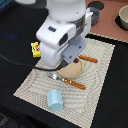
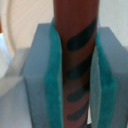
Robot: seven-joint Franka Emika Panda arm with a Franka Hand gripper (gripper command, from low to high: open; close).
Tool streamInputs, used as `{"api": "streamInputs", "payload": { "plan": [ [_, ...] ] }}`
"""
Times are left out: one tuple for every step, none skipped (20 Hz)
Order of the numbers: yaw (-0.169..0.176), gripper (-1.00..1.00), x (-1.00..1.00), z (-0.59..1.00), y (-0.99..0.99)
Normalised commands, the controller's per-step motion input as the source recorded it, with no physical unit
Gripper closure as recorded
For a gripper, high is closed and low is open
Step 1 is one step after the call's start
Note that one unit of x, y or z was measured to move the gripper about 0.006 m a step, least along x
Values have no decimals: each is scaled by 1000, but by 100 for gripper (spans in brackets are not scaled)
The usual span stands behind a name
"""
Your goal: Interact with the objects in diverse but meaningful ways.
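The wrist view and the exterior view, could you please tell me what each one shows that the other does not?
Only the wrist view shows the fingers shut on the dark brown sausage. Only the exterior view shows the yellow box and pale blue block. Both show the tan plate.

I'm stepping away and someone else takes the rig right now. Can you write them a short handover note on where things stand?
Gripper: shut on the dark brown sausage, held between the teal pads, as the wrist view shows.
The arm hangs over the tan plate on the woven mat.
Yellow box: off the mat, at the exterior view's left.
Pale blue block: on the mat's near edge.
Fork and knife flank the plate.
Done: sausage grasped.
Left: set it down; box and block are not in the gripper.
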Motion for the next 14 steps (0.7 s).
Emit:
{"api": "streamInputs", "payload": {
  "plan": [
    [0,100,0,-571,911],
    [0,100,-34,-609,897],
    [0,100,-31,-614,897],
    [0,100,-31,-611,897],
    [0,100,-37,-597,897],
    [0,100,-43,-589,894],
    [0,100,-43,-534,889],
    [0,100,-43,-526,886],
    [0,100,-51,-503,869],
    [4,100,-54,-500,851],
    [6,100,-63,-474,849],
    [4,100,-57,-463,854],
    [2,100,-57,-437,857],
    [1,100,-69,-429,857]
  ]
}}
